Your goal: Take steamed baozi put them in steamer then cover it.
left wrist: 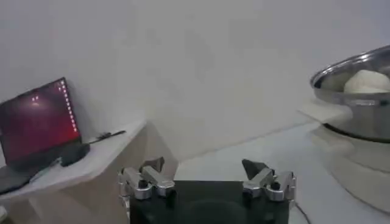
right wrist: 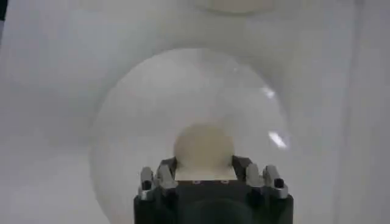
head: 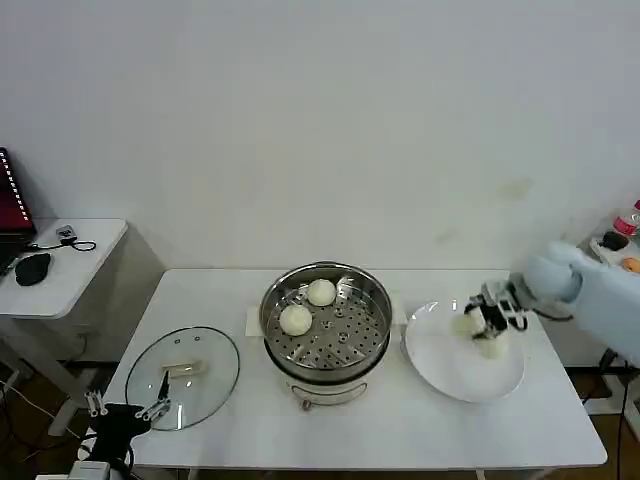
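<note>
While my right end effector (head: 489,322) hangs over the white plate (head: 450,372) at the right of the desk (head: 400,425), its fingers stand on either side of a baozi (right wrist: 203,146); I cannot tell whether they press it. In the head view a second bun (head: 466,325) lies below the end effector on the plate. The steamer (head: 326,322) stands at the middle of the desk, left of the plate, uncovered, with two baozi (head: 296,319) on its perforated tray, toward the back left. The glass lid (head: 183,377) lies flat on the desk left of the steamer. My left end effector (head: 126,408) waits raised at the desk's front left corner, beside the lid, its fingers apart.
</note>
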